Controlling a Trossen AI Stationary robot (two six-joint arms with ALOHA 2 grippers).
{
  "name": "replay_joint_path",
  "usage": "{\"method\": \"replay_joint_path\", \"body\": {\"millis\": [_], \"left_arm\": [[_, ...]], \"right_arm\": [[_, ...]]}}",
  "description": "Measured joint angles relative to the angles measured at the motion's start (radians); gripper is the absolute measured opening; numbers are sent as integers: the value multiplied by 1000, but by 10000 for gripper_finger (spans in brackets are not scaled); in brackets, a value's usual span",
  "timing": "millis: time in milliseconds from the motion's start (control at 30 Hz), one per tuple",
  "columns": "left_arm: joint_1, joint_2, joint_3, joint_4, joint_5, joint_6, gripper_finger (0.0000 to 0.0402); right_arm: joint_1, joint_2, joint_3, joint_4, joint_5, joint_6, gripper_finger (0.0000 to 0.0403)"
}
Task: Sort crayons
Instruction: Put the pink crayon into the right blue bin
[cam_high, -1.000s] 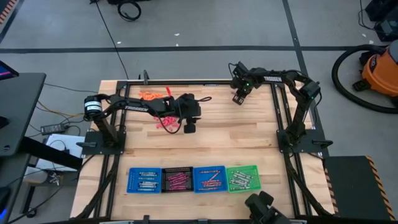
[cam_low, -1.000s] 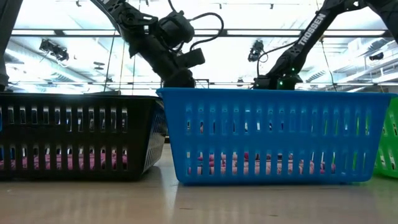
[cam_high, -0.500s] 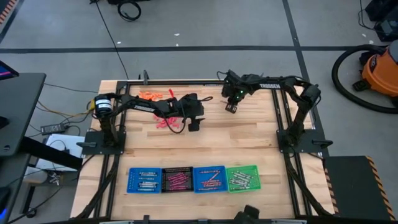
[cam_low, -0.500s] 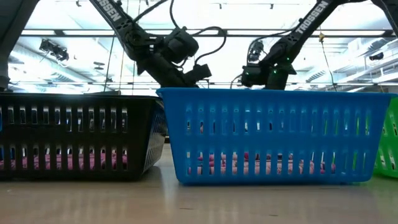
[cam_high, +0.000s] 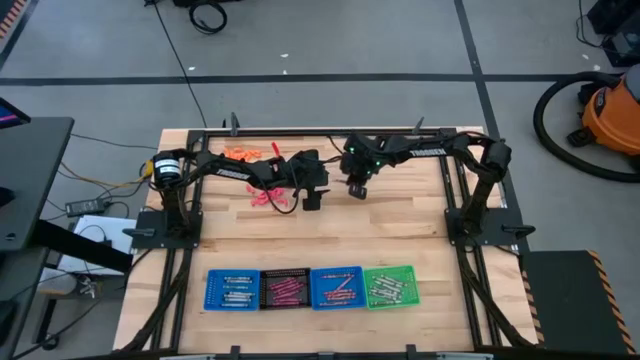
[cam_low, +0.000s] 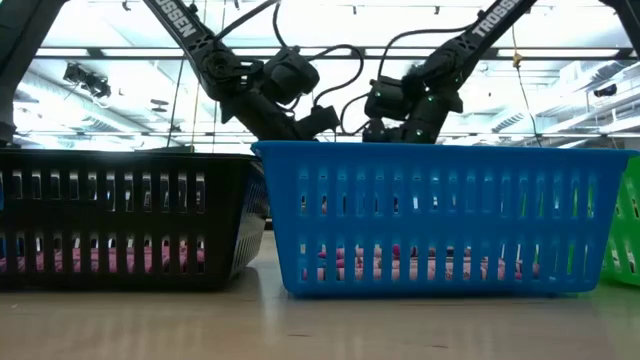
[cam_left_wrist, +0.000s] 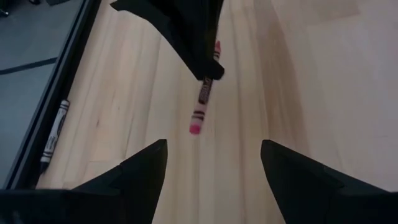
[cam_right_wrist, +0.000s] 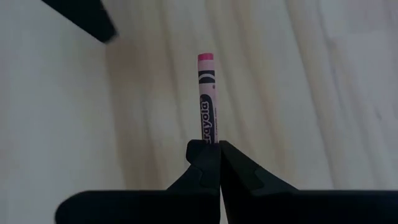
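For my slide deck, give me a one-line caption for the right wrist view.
Right gripper shut on a magenta crayon above the wooden table.

Four trays in a row at the near desk edge: two blue (cam_high: 232, 288) (cam_high: 336, 286), one black (cam_high: 285, 289), one green (cam_high: 389, 285); two arms; one magenta crayon (cam_right_wrist: 206, 99) pinched in closed fingers; one grey crayon (cam_left_wrist: 53, 131) lying loose by the desk frame.

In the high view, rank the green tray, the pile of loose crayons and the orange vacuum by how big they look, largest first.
1. orange vacuum, though cut off by the frame edge
2. green tray
3. pile of loose crayons, partly hidden under the left arm, so its rank against the tray is unsure
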Motion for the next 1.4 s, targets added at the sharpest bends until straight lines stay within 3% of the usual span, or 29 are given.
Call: {"method": "replay_joint_path", "body": {"millis": [233,333,1033,1233,1400], "left_arm": [[0,0,0,-4,1,3,271],[0,0,0,-17,14,3,262],[-21,0,0,-21,46,27,101],[-30,0,0,-20,46,29,26],[-30,0,0,-31,46,24,23]], "right_arm": [[30,0,0,60,-37,24,9],[30,0,0,84,-102,30,9],[43,-1,1,174,-173,99,12],[45,-1,1,174,-154,132,46],[45,-10,1,136,-187,148,94]]}}
